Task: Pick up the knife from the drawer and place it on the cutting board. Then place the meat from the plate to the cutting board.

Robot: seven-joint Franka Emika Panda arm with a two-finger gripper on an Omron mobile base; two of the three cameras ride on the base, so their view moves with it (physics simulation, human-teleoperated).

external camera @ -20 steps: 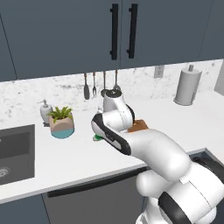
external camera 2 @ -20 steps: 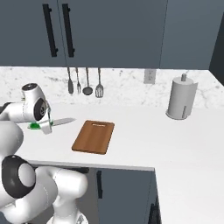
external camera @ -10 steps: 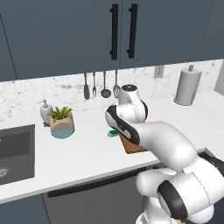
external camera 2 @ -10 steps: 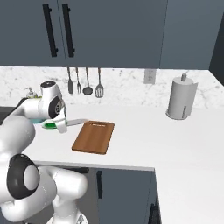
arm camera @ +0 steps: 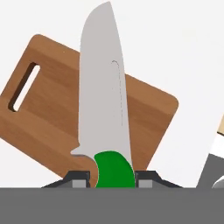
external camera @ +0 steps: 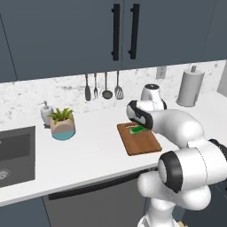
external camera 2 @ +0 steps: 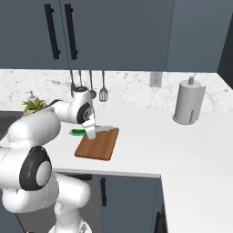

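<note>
- The two-finger gripper of the white arm (arm camera: 113, 177) is closed tightly on the bright green handle of the knife with the long, wide silvery blade (arm camera: 103, 100); in the hand view the handle sits between the two dark finger tips (arm camera: 78, 178) and the blade points away from the hand.
- The knife is in the air, carried above the brown wooden rectangular cutting board with rounded corners and a handle hole (arm camera: 48, 109). In the right base view its blade (external camera 2: 103, 129) reaches over the back edge of the board (external camera 2: 98, 144), while the green handle is beside that edge, over the white counter (external camera 2: 182, 145).
- I judge the first half of the task to be well advanced: the knife is already out of its storage place and above the board, but it is not yet laid down. What remains for this half is lowering it and letting it go.
- The second half is, as far as I can judge, not started: the surface of the board is bare wood in the left base view (external camera: 141, 144), with no meat on it.
- Containers: a small round pot with a green plant (external camera: 63, 125) stands on the counter, next to the dark sink basin (external camera: 15, 155). What the basin holds I cannot tell.
</note>
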